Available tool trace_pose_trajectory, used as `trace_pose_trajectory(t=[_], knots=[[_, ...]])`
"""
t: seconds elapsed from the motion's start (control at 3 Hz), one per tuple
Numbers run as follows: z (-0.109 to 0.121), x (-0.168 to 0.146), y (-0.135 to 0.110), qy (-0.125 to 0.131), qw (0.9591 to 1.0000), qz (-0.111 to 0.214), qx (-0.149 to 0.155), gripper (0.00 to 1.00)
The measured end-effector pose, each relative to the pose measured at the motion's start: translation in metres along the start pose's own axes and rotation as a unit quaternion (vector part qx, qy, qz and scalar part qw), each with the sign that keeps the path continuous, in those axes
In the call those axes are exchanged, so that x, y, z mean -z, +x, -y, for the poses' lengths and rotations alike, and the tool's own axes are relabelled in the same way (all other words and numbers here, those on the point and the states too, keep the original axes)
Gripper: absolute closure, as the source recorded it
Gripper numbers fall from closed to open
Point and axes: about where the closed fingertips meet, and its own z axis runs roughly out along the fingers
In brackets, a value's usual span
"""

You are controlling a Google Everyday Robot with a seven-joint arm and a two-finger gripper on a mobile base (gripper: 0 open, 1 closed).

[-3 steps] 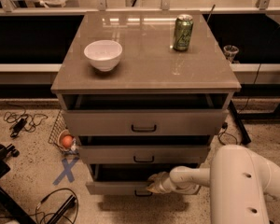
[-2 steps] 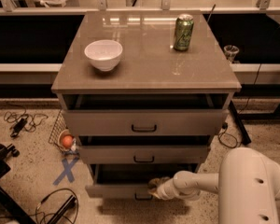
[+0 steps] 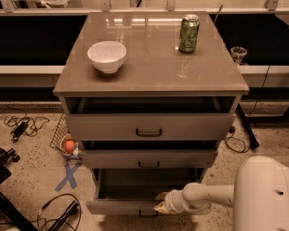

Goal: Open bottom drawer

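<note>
Bottom drawer (image 3: 118, 207): lowest of three, 6 o'clock of cabinet (image 3: 149, 81), standing well pulled out. Judged rigid, moderately heavy, sliding on runners; best taken at black bar handle (image 3: 148, 214). Gripper (image 3: 160, 202) at front's top edge, right of centre; open or closed, cannot tell.

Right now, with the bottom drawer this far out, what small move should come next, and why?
Probably hold still, then let go of the drawer. The tool sits at the front edge of the bottom drawer, just above its handle. That drawer already stands out past the middle drawer, its inside showing, so little travel seems left.
</note>
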Motion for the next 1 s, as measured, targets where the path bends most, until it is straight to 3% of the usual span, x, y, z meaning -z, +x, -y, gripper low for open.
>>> trace_pose_trajectory(t=[1.0], knots=[[-0.0035,-0.0038,0.0021,-0.007,1.0000,0.003,-0.006,1.00]])
